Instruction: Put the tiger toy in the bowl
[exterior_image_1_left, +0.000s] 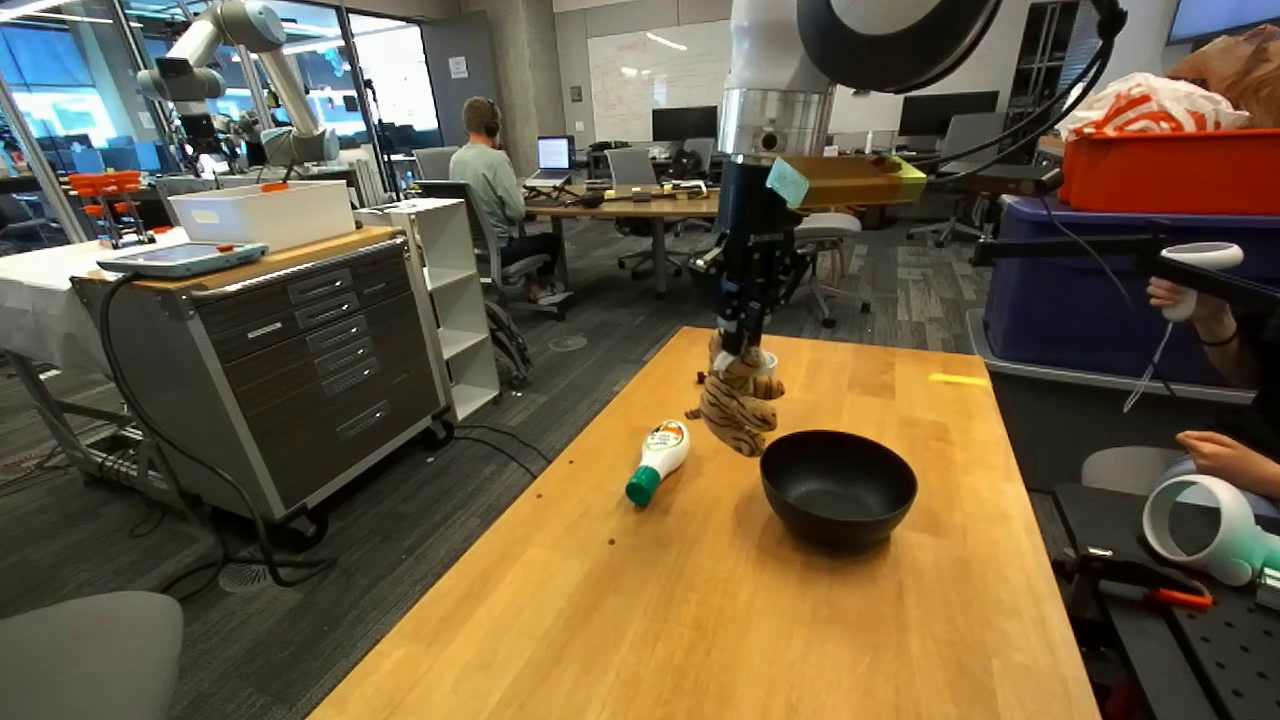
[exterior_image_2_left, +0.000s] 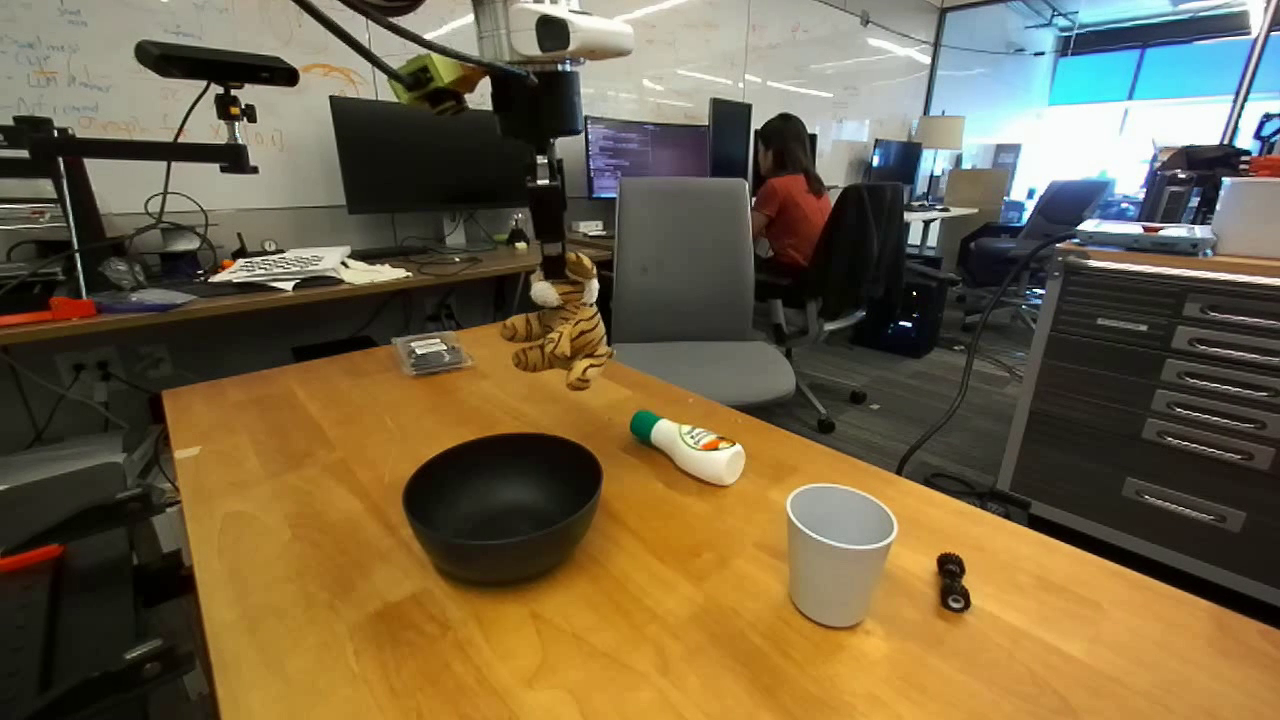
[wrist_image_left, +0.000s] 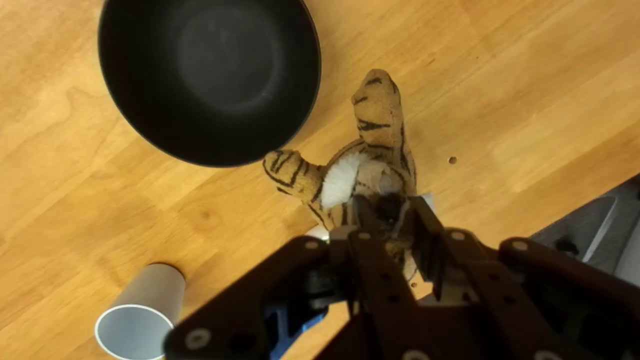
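1. Over the tabletop (exterior_image_1_left: 640, 620), near the long edge by the bottle (exterior_image_1_left: 658, 460), hangs the tiger (exterior_image_2_left: 575, 335). The jaws hold it tight by its head (exterior_image_2_left: 567, 291).
2. The bowl (exterior_image_2_left: 495, 555) sits farther in from that edge. I think the step now is to carry the tiger there.
3. Hold it high, so its paws (wrist_image_left: 290, 172) do not bump the bowl. Go toward the other long edge and stop over the bowl's middle. Then lower it slowly and let go.
4. In an exterior view, the tiger hides most of the cup (exterior_image_1_left: 769, 364).
5. In the wrist view, the jaws cover part of the tiger, and part of the bowl is cut off.
6. The jaws hold the tiger well above the tabletop.
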